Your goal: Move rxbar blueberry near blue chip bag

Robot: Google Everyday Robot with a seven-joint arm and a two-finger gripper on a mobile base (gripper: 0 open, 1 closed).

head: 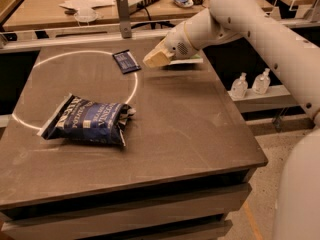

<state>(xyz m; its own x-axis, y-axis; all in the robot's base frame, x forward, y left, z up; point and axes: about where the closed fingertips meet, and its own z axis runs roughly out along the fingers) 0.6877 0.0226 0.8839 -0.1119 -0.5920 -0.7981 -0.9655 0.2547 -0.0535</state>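
The blue chip bag (90, 121) lies on its side on the dark counter (195, 134), crinkled, with white lettering facing up and its white-edged end pointing to the left of the view. The rxbar blueberry (126, 61) lies flat on the counter well beyond the bag, toward the far edge and a little to the right of the bag's middle, clearly apart from it. A thin white circle (135, 84) marked on the counter passes under the bag's left end and curves round behind the bag, with the bar lying across the circle's line at its far right. The end effector (156, 59) hovers beyond the bag and further right of it than the bar, low over the counter and empty; I cannot tell whether it is open or closed. A flat green-edged packet (189, 61) lies further right again from the bag, under the white arm (240, 14).
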